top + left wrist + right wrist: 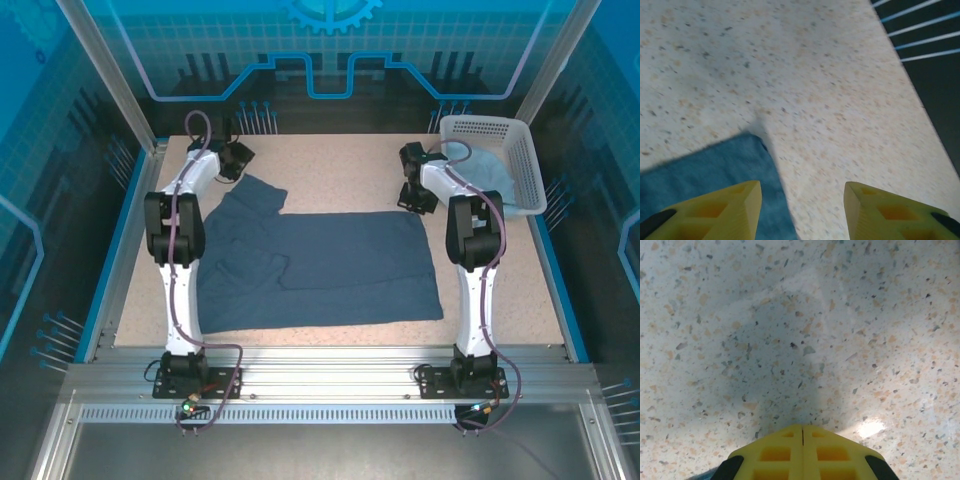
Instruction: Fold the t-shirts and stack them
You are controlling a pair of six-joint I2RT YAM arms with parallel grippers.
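Between the spread left gripper (802, 197) and the pressed-together right gripper (802, 432), the dark slate-blue cloth t-shirt (330, 265) lies flat, long axis left to right.

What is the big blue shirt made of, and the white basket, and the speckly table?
The big blue shirt looks like soft matte cloth: it lies limp and wrinkled. The white basket looks like hard plastic, moulded as an open lattice. The table looks like smooth speckled stone or laminate, I can't tell which; a bright light spot shows it is a bit shiny.
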